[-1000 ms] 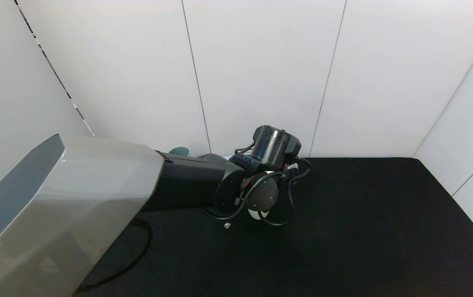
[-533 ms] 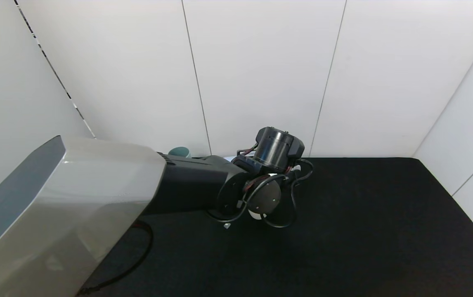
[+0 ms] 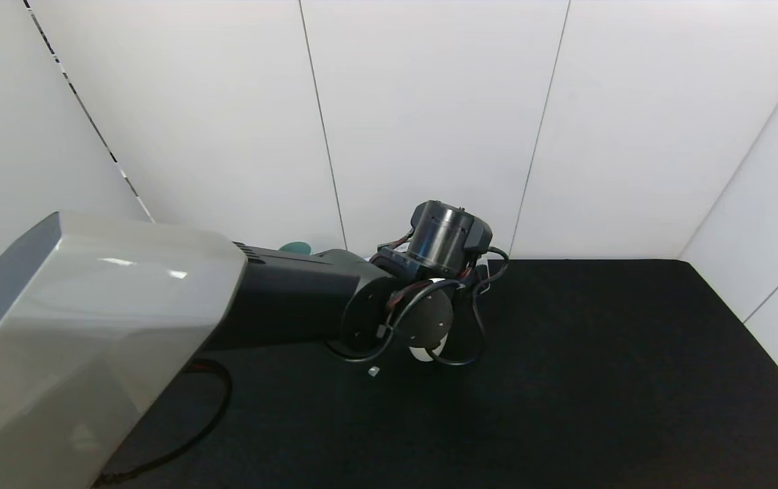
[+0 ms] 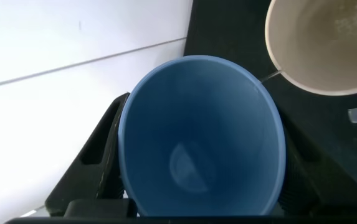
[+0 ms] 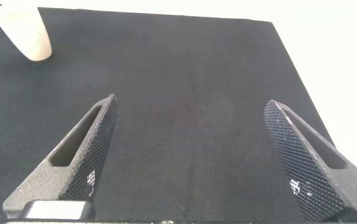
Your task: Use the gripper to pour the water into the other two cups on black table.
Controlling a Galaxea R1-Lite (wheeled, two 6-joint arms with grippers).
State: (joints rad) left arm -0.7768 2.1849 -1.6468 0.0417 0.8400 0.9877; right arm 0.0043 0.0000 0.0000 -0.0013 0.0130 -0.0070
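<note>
The right gripper (image 5: 190, 155) hangs over a bare stretch of the black table (image 3: 599, 380), its two textured fingers (image 5: 81, 155) spread wide with nothing between them. From its own camera the beige cup (image 5: 23, 31) stands upright well away across the table, so this arm looks idle and is much the farther of the two from the work.

The left gripper (image 4: 200, 205) holds the light blue cup (image 4: 201, 134), its black fingers (image 4: 97, 155) pressed against the cup's sides. The wrist camera looks straight into the cup's mouth, where only a small pool of water shows at the bottom.

The beige cup (image 4: 324, 43) lies just beyond the blue cup's rim, close by but not touching, a little liquid visible inside it. Judging from this, the blue cup's lip has to tip towards that side for the water to land inside.

Farther off, in the head view, only a sliver of the teal-green cup (image 3: 294, 247) shows behind the left forearm, near the back wall.
</note>
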